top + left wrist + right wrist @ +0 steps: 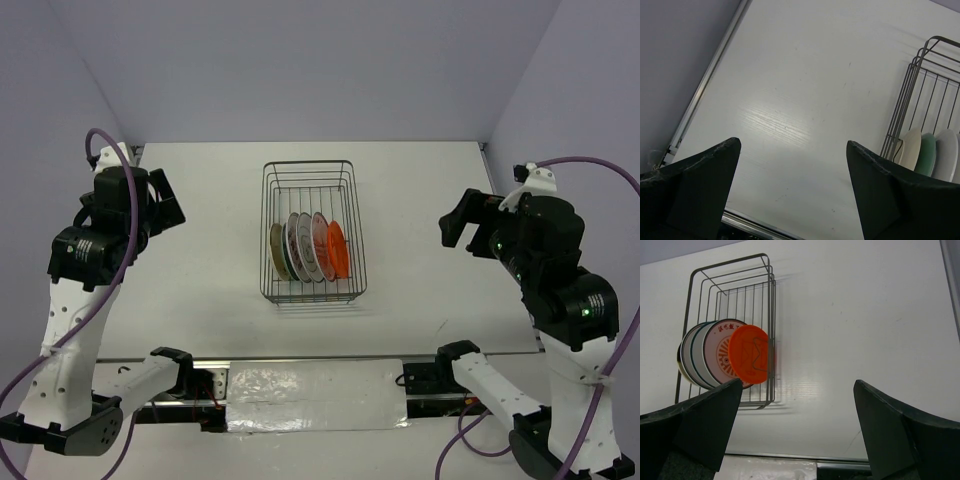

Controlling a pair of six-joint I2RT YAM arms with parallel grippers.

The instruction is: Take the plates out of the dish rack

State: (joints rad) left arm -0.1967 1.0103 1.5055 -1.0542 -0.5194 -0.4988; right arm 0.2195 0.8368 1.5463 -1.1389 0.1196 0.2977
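1. Take the rack [312,232] as your landmark. It sits on the table [200,290] about midway between your two arms, with its long sides running away from you.
2. The plates [308,247] are all inside the rack. They stand on edge in one close row across its near half.
3. In that row, the olive plate [279,251] is nearest the rack's left wall. The orange plate [338,250] is nearest its right wall. The white plates [305,246] with red print stand between those two.
4. From your right wrist camera, the orange plate comes first and overlaps a white plate with a red ring pattern. The plates behind that one show only their rims.
5. Your left gripper [792,144] hangs to the left of the rack, well apart from it and raised off the table. Its fingers are spread wide and hold nothing, with only bare table showing in the gap. The rack's left wall and a few pale plate rims sit at the right edge of that wrist view.
6. Your right gripper [797,383] hangs to the right of the rack, also well apart and raised. Its fingers are spread just as wide and hold nothing. The rack shows beyond its left finger.
7. Neither gripper touches the rack or any plate.
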